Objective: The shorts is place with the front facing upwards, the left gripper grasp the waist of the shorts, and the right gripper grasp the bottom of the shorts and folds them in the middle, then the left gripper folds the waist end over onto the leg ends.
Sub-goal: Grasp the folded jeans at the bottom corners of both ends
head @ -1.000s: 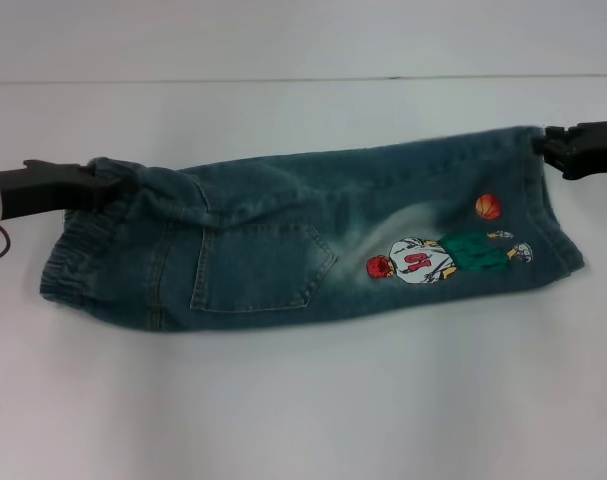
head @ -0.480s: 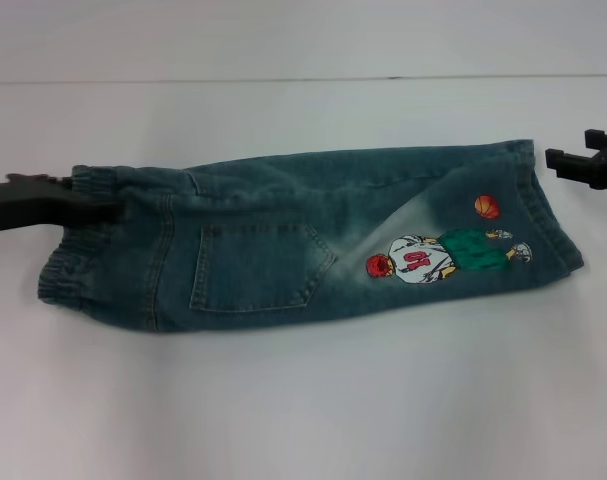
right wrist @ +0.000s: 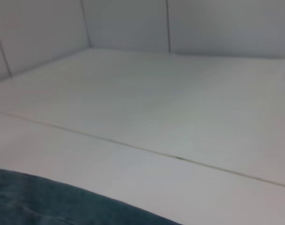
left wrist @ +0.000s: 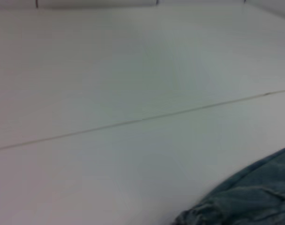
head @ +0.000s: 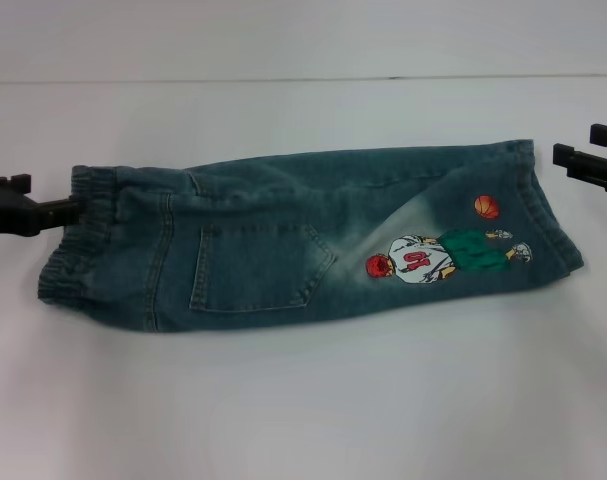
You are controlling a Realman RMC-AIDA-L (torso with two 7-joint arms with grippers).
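The blue-green denim shorts (head: 283, 240) lie flat on the white table, folded lengthwise, with the back pocket and the basketball-player print facing up. The ruffled waist (head: 83, 240) is at the left end and the bottom hems (head: 548, 200) are at the right. My left gripper (head: 48, 195) is open, level with the waist's far corner, one finger reaching its edge. My right gripper (head: 578, 143) is open just right of the far hem corner, clear of the cloth. Each wrist view shows only a corner of the denim (left wrist: 250, 197) (right wrist: 48, 201).
The white table (head: 303, 400) extends around the shorts on all sides. A thin seam line (head: 303, 78) runs across it behind the garment. Nothing else lies on it.
Both grippers have let go of the shorts. The right one opened and drew back to the right; the left one slid left off the waist. The garment has settled flat.
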